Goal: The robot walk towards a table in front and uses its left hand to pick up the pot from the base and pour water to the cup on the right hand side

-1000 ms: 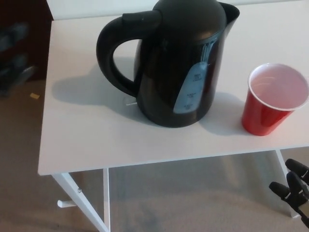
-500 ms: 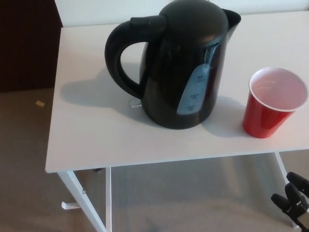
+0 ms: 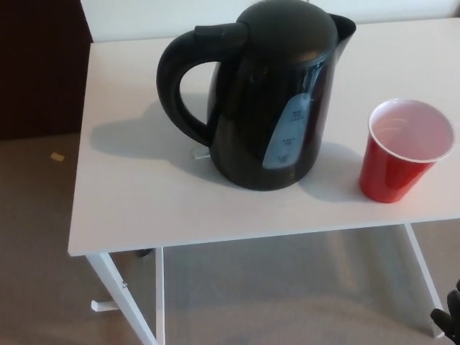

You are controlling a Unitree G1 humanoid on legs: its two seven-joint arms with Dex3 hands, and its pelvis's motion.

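Note:
A black electric kettle (image 3: 269, 100) stands upright in the middle of the white table (image 3: 144, 208). Its handle (image 3: 176, 79) faces picture left and its spout points to the back right. A pale blue water gauge runs down its front. To its right, a little apart from it, stands a red plastic cup (image 3: 402, 151) with a white inside. Only a small black part of my right hand (image 3: 451, 316) shows at the bottom right corner, below the table's edge and well short of the cup. My left hand is out of the picture.
The table's front edge crosses the lower half of the picture, with white legs (image 3: 122, 298) below it. Beige carpet (image 3: 287, 287) lies underneath. A dark piece of furniture (image 3: 39, 65) stands at the far left beside the table.
The camera shifted a little, so table and kettle sit further right in the picture. My right hand has sunk toward the bottom right corner and is nearly out of view.

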